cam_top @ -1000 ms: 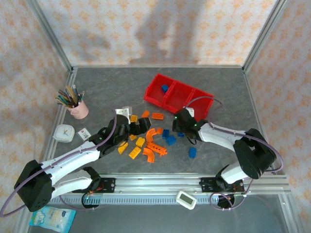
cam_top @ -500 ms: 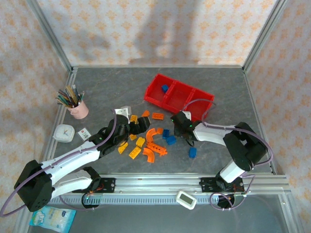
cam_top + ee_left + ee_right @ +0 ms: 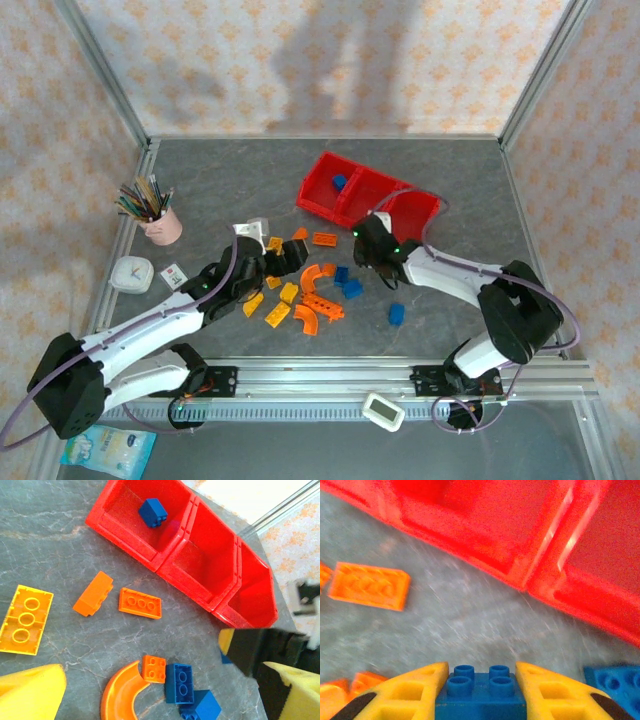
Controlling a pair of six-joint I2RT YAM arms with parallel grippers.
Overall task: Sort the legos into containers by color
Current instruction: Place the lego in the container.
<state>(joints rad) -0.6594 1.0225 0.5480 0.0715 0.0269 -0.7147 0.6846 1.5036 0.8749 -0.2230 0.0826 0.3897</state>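
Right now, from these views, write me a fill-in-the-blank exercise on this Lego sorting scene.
1. The right end effector is shut on a ____ brick.
2. The red tray has ____ compartments.
3. The pencils stand in a ____ cup.
4. The left end effector is ____, gripping nothing.
Missing words: blue; three; pink; open.

Bright, even light; motion blur smears the red tray [image 3: 485,540].
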